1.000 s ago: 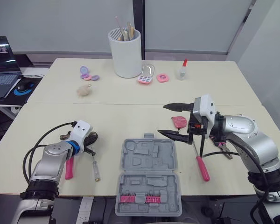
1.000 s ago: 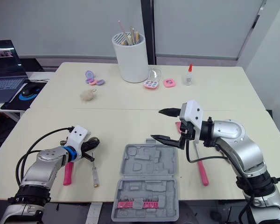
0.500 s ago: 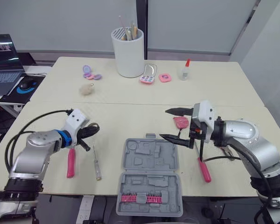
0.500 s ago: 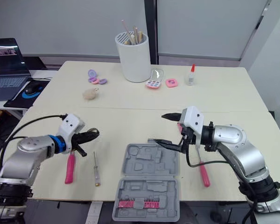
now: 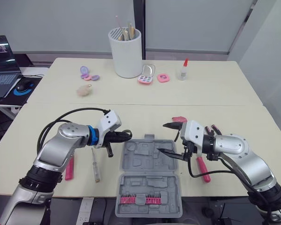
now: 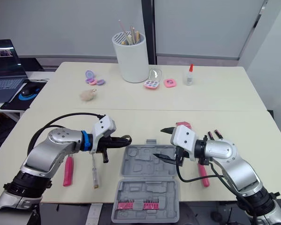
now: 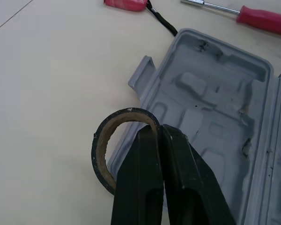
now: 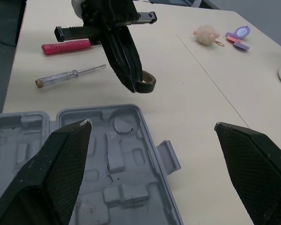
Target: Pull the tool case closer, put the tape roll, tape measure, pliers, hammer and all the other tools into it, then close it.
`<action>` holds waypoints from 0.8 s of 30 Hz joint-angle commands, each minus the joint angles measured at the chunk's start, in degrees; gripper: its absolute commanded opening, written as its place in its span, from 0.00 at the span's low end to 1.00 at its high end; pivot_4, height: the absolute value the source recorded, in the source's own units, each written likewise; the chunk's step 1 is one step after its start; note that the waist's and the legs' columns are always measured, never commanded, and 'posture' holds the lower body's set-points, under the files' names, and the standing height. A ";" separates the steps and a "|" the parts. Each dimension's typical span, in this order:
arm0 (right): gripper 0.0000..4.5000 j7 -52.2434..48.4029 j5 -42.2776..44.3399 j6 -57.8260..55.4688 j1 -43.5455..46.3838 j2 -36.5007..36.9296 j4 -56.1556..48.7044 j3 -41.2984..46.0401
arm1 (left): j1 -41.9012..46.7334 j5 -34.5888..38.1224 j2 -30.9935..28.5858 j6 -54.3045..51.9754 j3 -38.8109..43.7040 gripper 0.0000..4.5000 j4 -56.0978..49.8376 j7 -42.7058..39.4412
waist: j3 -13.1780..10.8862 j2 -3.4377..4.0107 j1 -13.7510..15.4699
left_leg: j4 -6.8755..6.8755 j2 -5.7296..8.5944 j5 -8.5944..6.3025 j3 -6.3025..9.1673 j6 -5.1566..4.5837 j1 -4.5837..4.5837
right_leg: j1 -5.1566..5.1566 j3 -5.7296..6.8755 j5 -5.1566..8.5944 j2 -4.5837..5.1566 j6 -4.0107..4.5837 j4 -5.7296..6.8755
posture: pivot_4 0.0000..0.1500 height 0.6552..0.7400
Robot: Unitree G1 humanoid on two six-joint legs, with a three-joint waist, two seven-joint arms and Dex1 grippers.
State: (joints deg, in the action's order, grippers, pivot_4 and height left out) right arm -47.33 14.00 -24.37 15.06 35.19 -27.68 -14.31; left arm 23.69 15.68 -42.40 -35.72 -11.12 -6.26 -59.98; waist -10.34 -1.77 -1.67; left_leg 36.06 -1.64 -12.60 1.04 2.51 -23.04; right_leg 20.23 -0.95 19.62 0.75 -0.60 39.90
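Note:
The grey tool case (image 5: pixel 149 174) lies open near the table's front edge, with pink bits in its near half. My left gripper (image 5: pixel 122 136) is shut on the black tape roll (image 7: pixel 124 113), holding it well above the table beside the case's far left corner. My right gripper (image 5: pixel 161 138) hangs open over the far right part of the case with nothing in it. A pink-handled tool (image 5: pixel 69 168) and a small screwdriver (image 5: pixel 96 166) lie left of the case. A red-handled screwdriver (image 5: pixel 203 168), a pink tape measure (image 5: pixel 179 119) and pliers (image 5: pixel 215 130) lie to its right.
On the far half of the table stand a white cup of sticks (image 5: pixel 127 54), a glue bottle (image 5: pixel 183 70), pink compacts (image 5: pixel 146 77), purple items (image 5: pixel 86 74) and a fluffy ball (image 5: pixel 84 91). A laptop (image 5: pixel 2 61) sits on a side desk at the left.
My left arm has lifted the tape roll off the table and carried it right to the case's edge. My right gripper has come down and left over the case, still open.

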 commanded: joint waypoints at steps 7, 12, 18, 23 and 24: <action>1.00 1.10 -0.65 0.45 -1.63 0.59 -2.54 1.19 | -0.91 -2.97 2.33 2.82 -2.57 0.00 1.10 1.52 | 0.00 0.00 -0.01 | 0.01 -0.01 0.00 0.00 0.00 0.01 | 0.00 0.01 0.00 -0.01 0.00 0.02 | 1.00 1.00; 1.00 0.95 -0.74 0.62 -2.18 1.11 -2.66 1.71 | -2.14 -4.67 2.96 4.09 -3.86 0.00 1.97 2.09 | 0.00 0.00 -0.01 | 0.00 0.01 0.00 -0.01 0.00 0.00 | 0.00 -0.01 0.00 0.00 0.00 0.00 | 1.00 1.00; 1.00 1.11 -0.61 0.08 -2.93 1.35 -3.65 2.02 | -3.14 -6.14 3.76 5.88 -4.56 0.00 3.39 2.57 | 0.00 0.00 -0.01 | 0.01 0.00 0.00 0.01 0.00 0.01 | -0.01 0.01 0.00 0.00 0.00 0.01 | 1.00 1.00; 1.00 1.22 -0.61 -0.48 -3.20 1.42 -4.44 1.97 | -3.23 -7.54 4.25 7.05 -4.95 0.00 5.21 2.74 | 0.00 0.00 0.00 | 0.00 0.00 0.00 0.02 0.00 0.01 | -0.01 0.01 0.00 0.00 0.00 0.00 | 1.00 1.00; 1.00 1.22 -0.60 -0.55 -3.19 1.44 -4.51 1.97 | -3.21 -7.72 4.32 7.32 -4.97 0.00 5.53 2.73 | 0.00 0.00 0.00 | 0.01 0.01 0.00 0.01 0.00 0.01 | -0.01 0.01 0.00 0.00 -0.01 0.00 | 1.00 1.00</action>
State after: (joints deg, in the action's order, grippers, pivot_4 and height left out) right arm -46.18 12.79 -24.73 11.94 36.21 -29.38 -13.54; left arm 20.57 8.54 -38.38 -29.43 -15.86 -0.60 -57.18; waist -10.34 -1.77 -1.67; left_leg 36.07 -1.63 -12.60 1.05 2.51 -23.03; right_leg 20.22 -0.95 19.62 0.75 -0.61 39.91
